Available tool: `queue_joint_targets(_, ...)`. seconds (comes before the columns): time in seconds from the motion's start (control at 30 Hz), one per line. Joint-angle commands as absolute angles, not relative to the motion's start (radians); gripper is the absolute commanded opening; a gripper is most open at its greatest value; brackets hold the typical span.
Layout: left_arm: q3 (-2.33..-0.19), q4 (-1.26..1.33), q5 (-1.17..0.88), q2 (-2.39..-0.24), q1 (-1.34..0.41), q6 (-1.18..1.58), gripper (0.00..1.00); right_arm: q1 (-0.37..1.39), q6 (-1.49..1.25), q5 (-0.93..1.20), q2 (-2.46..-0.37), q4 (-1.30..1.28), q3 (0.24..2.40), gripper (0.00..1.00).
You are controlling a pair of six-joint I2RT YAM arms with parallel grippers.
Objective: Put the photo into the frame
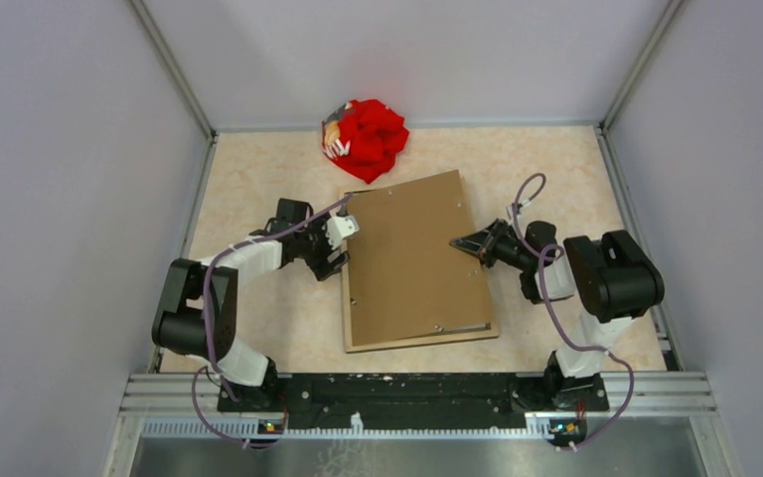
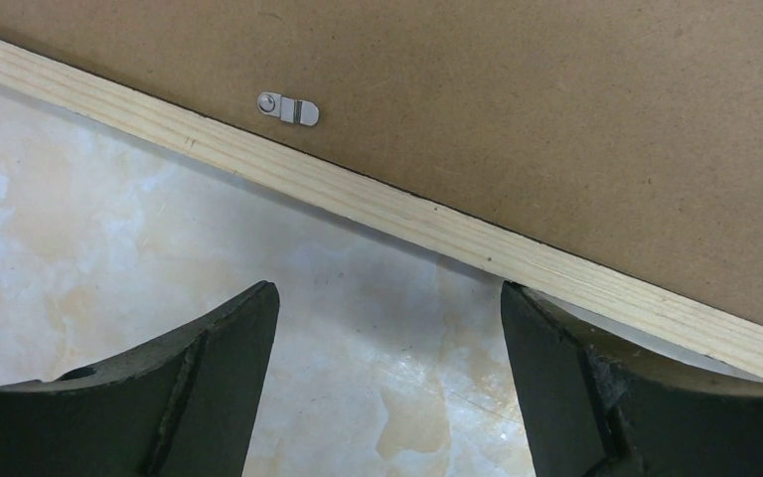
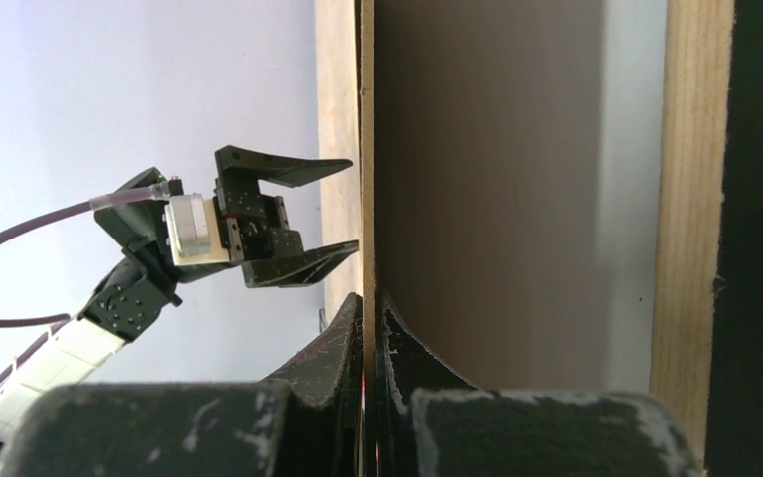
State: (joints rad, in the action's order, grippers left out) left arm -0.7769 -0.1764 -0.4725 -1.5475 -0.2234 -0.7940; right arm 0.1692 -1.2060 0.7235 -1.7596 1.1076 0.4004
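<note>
The photo (image 1: pixel 412 258) lies brown board back up on the frame (image 1: pixel 427 341), whose light wood back rim shows along the near edge. My right gripper (image 1: pixel 460 241) is shut on the photo's right edge, which is raised off the frame. In the right wrist view its jaws (image 3: pixel 369 308) pinch the thin board edge (image 3: pixel 367 149), with the frame's wood and black rim (image 3: pixel 695 199) to the right. My left gripper (image 1: pixel 343 243) is open and empty at the frame's left edge. In the left wrist view (image 2: pixel 389 328) its right finger (image 2: pixel 556 368) touches the wood rim (image 2: pixel 407 214).
A red cloth bundle (image 1: pixel 366 137) lies at the back of the table against the wall. A small metal turn clip (image 2: pixel 288 107) sits on the board near the left rim. Walls close the table in on three sides.
</note>
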Motion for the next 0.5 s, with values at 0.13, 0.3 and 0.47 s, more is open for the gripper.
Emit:
queue_joint_targets(0.13,-0.775,-0.138,-0.533,-1.550,-0.244,-0.791,0.88,0.187,-1.152,0.704,-1.740,1.152,0.476,0.00)
queue_joint_targets(0.3,-0.805,-0.176,-0.509,-1.572,-0.244,-0.795,0.88,0.187,-1.162,0.704,-1.765,1.191,0.483,0.00)
queue_joint_targets(0.47,-0.805,-0.181,-0.516,-1.564,-0.244,-0.802,0.87,0.187,-1.160,0.704,-1.774,1.211,0.478,0.00)
